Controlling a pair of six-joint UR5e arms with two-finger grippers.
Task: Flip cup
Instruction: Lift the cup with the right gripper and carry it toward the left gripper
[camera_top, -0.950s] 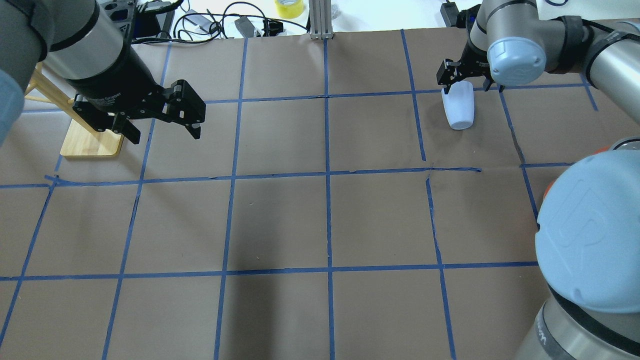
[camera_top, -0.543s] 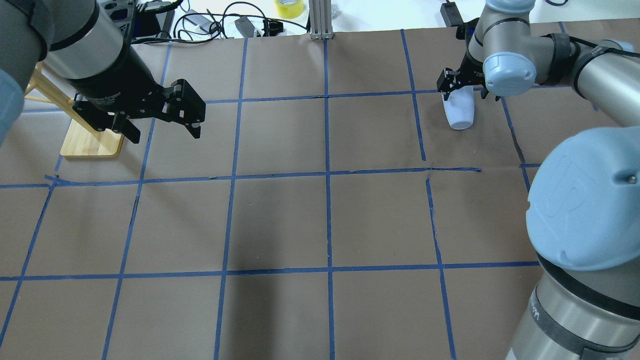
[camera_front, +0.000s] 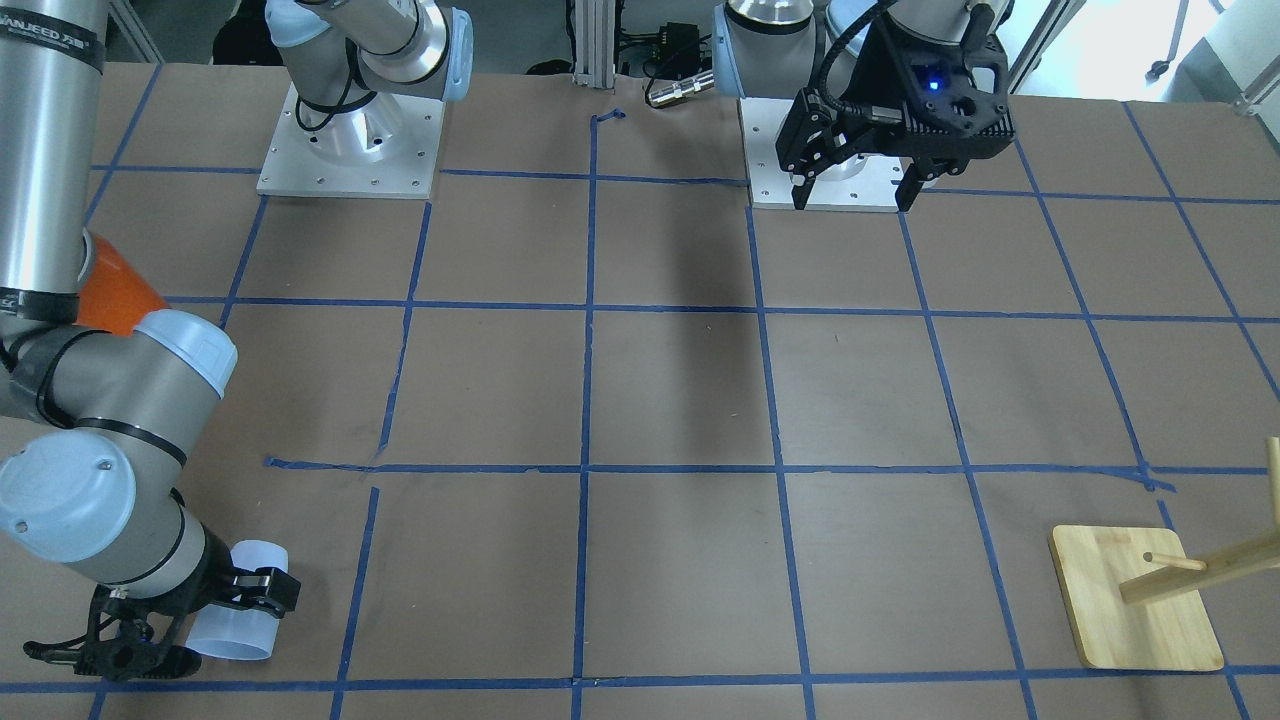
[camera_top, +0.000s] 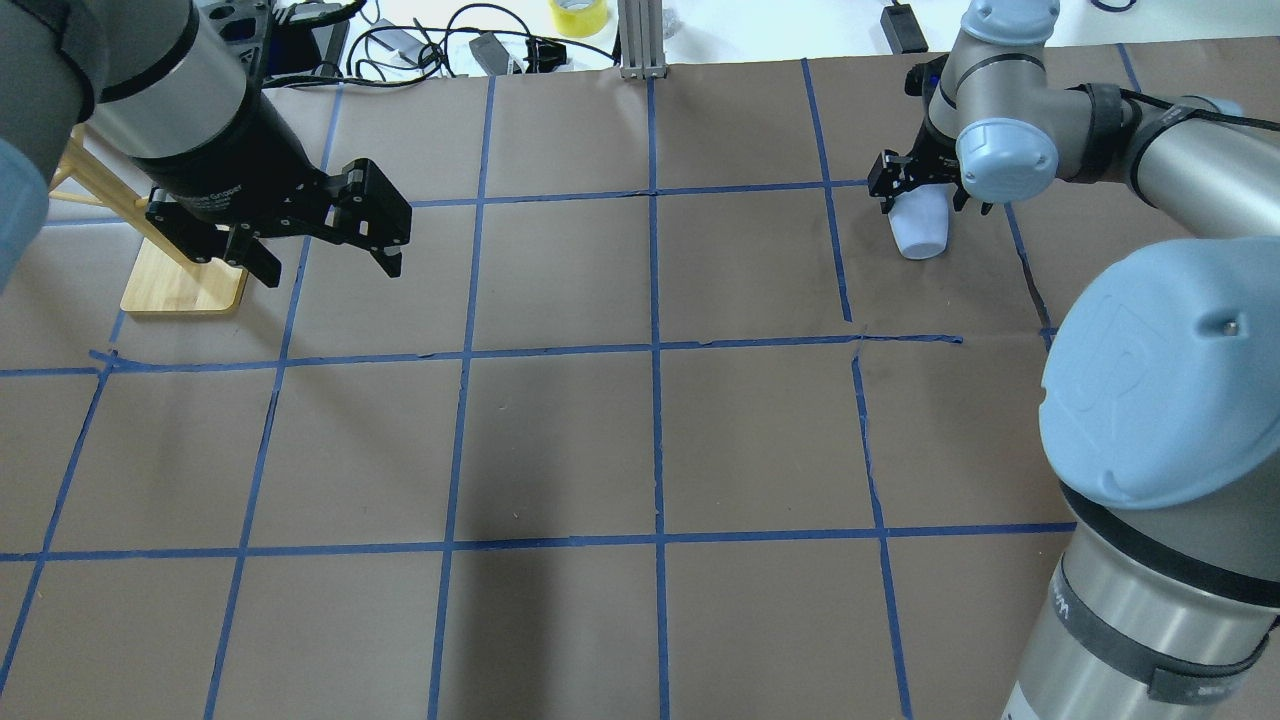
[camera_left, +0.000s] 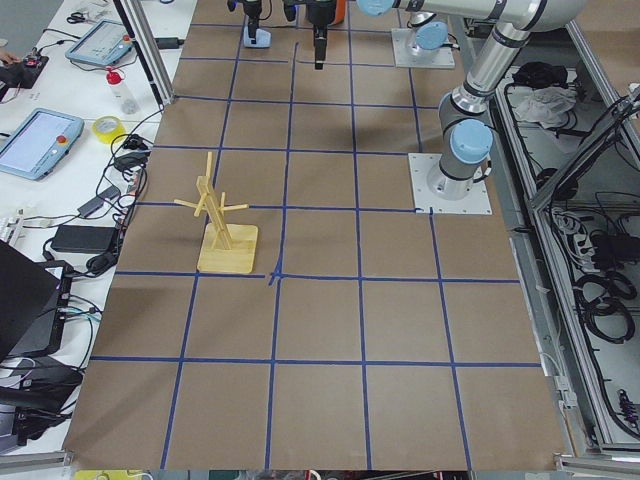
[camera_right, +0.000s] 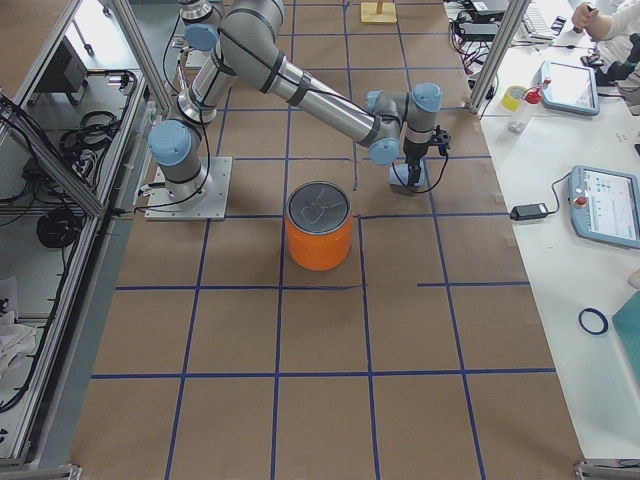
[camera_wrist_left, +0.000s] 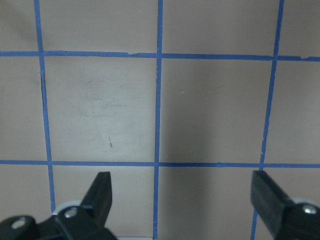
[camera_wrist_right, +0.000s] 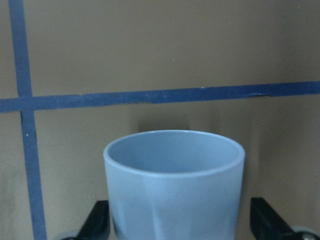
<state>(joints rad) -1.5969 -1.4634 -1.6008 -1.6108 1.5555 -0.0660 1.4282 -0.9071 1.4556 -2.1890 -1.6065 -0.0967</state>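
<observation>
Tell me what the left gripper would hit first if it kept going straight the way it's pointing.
The left gripper would likely meet only the paper-covered table; its wrist view shows just brown paper and blue tape ahead. Distance unclear.

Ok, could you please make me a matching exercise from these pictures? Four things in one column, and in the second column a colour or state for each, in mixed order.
Things:
1. cup
2. orange can
3. wooden rack
4. left gripper

Descriptions:
A. open, holding nothing, over the table
B. has a silver lid on top
C. pale blue, between the fingers of the right gripper
D. light wood, with pegs sticking out

Pairs: 1-C, 2-B, 3-D, 4-A.
</observation>
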